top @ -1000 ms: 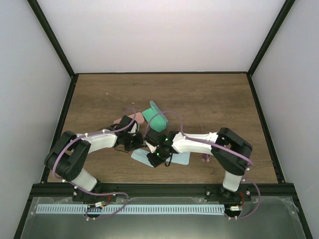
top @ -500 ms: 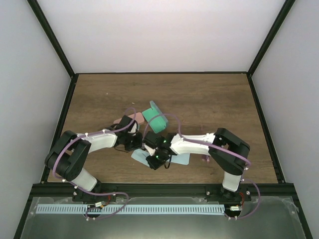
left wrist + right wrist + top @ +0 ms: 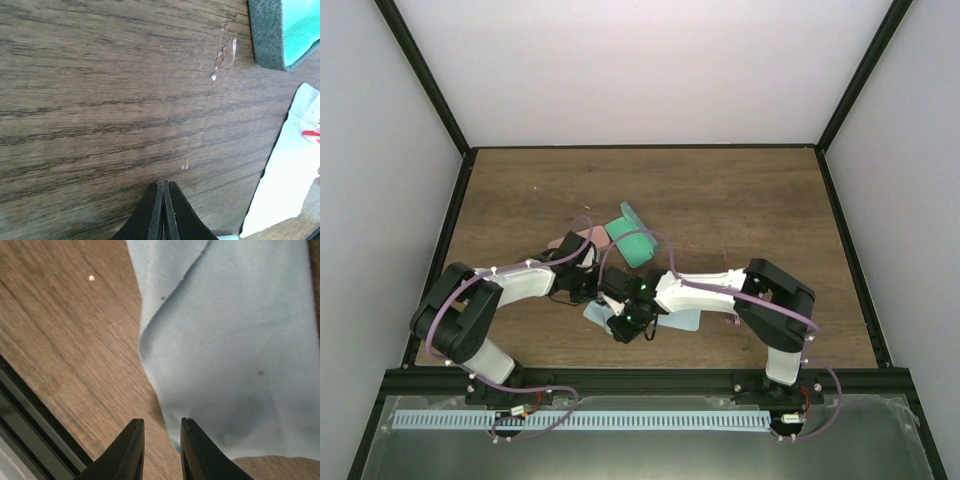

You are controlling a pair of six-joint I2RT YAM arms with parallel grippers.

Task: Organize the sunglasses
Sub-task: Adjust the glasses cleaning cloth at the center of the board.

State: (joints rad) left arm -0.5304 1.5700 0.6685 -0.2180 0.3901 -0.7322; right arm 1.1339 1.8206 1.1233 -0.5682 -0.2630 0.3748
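Observation:
A small red piece of the red-lensed sunglasses shows at the right edge of the left wrist view, lying on a pale cloth. A thin pinkish pair lies beside the right arm's elbow. My left gripper is shut and empty, low over bare wood near the cloth; it sits mid-table in the top view. My right gripper is open, its fingers straddling the near edge of a pale blue cloth; in the top view it sits over that cloth.
An open teal case stands just behind the grippers, its rim visible in the left wrist view. A pink case lies to its left. A second blue cloth lies under the right forearm. The black front rail is close.
My right gripper has slid leftward and a little nearer, over the left blue cloth. The left arm has hardly moved.

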